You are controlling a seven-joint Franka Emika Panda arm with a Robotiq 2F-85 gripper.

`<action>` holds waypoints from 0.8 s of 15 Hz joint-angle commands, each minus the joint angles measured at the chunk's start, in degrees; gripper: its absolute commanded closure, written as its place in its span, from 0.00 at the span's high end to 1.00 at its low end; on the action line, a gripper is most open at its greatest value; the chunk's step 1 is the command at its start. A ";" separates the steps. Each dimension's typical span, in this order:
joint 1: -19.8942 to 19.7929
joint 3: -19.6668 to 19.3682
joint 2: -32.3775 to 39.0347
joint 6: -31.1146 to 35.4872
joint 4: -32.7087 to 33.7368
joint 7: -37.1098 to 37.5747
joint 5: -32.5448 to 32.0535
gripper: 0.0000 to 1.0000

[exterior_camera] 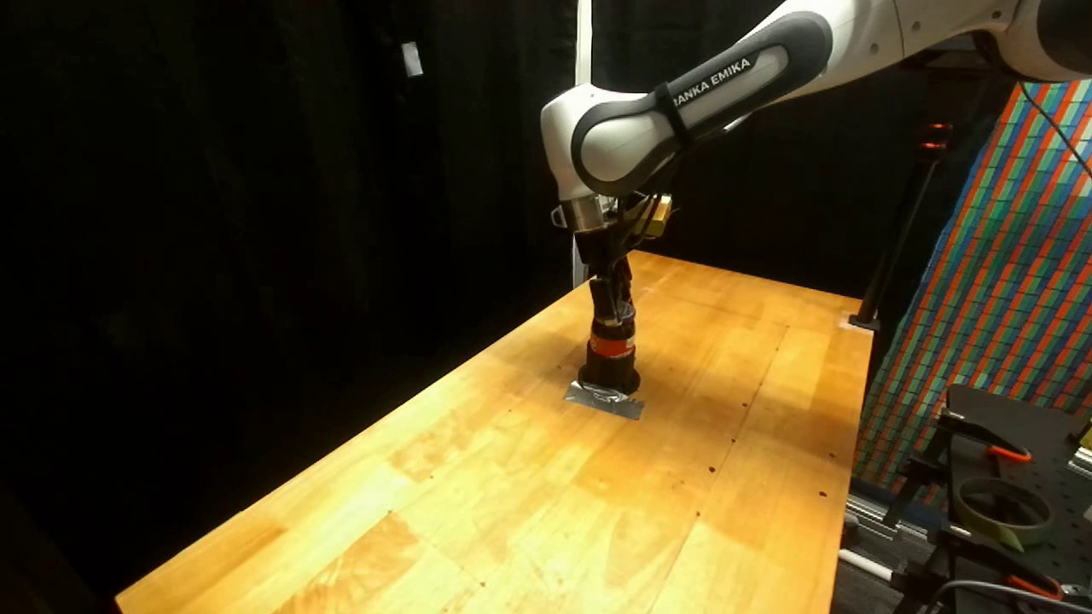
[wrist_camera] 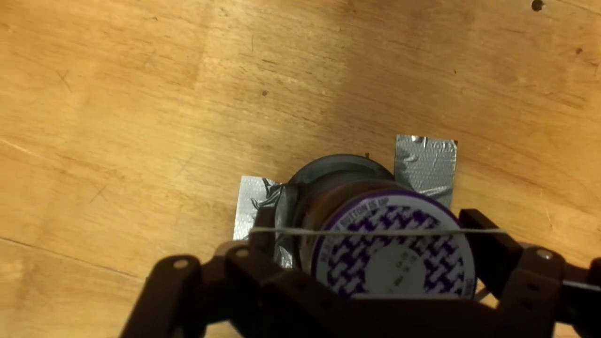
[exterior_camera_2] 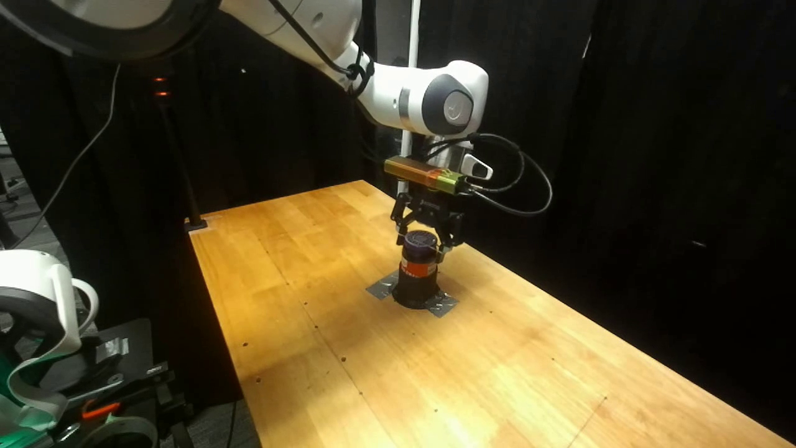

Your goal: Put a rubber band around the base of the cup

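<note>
The cup is a short dark cylinder with an orange-red stripe, upright on the table in both exterior views. In the wrist view its purple-and-white patterned top faces the camera. My gripper is open above the cup, with a finger on either side of its top; it also shows in the wrist view and side-on in an exterior view. A pale rubber band is stretched between the spread fingers and crosses over the top. I cannot tell whether the fingers touch the cup.
Silver tape strips hold the cup's dark base to the wooden table. A dark pole stands at the table's far corner. A side stand with a tape roll is beside the table.
</note>
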 commanded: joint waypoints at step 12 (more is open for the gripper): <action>-2.41 -0.36 -15.63 16.86 -26.47 -4.04 -3.39 0.66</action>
